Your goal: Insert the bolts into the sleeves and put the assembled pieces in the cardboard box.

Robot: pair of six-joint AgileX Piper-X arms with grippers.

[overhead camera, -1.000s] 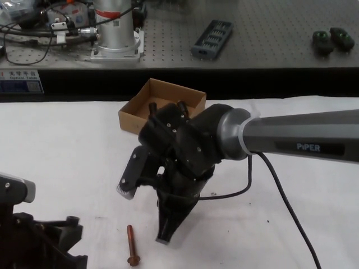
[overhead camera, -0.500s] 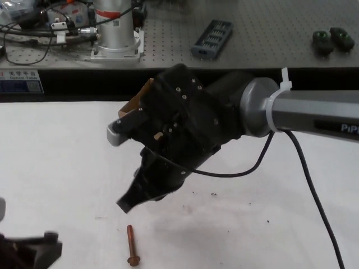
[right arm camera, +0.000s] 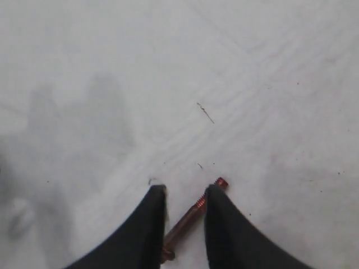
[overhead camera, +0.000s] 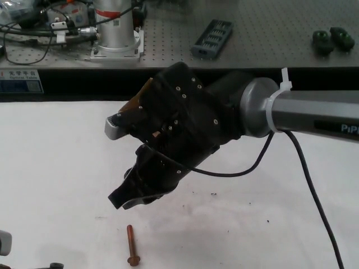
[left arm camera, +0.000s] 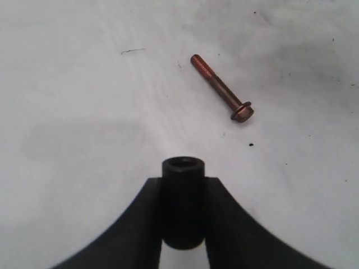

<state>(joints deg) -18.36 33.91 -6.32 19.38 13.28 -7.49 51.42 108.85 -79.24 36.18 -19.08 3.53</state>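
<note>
A white bench surface (overhead camera: 56, 168) fills the foreground, speckled with a few dark flecks. Behind it runs a grey perforated metal table (overhead camera: 252, 33) carrying a silver cylindrical post (overhead camera: 115, 25), a dark ridged block (overhead camera: 212, 38) and two small dark pieces with green tops (overhead camera: 332, 39). In the high view the right arm reaches in from the right side, a white zip tie (overhead camera: 280, 84) around its grey forearm and a black cable (overhead camera: 303, 168) looping down beneath it. Its black right gripper (overhead camera: 122, 196) hangs tilted above the bench, near and just behind the copper-coloured flanged bolt (overhead camera: 132, 245), which lies flat on the white surface with its head toward the camera. In the right wrist view the two black fingers of that gripper (right arm camera: 185, 193) stand a little apart with nothing between them, and the bolt (right arm camera: 188, 221) shows through the gap, lying on the bench below. The left gripper (left arm camera: 183, 182) is closed around a short black cylindrical sleeve (left arm camera: 183, 207), held with its open bore facing toward the wrist camera. The bolt (left arm camera: 221, 88) lies on the bench beyond it, well apart from the sleeve. A brown edge of the cardboard box (overhead camera: 139, 96) peeps out at the far side of the right arm's wrist, which covers the rest of it.
</note>
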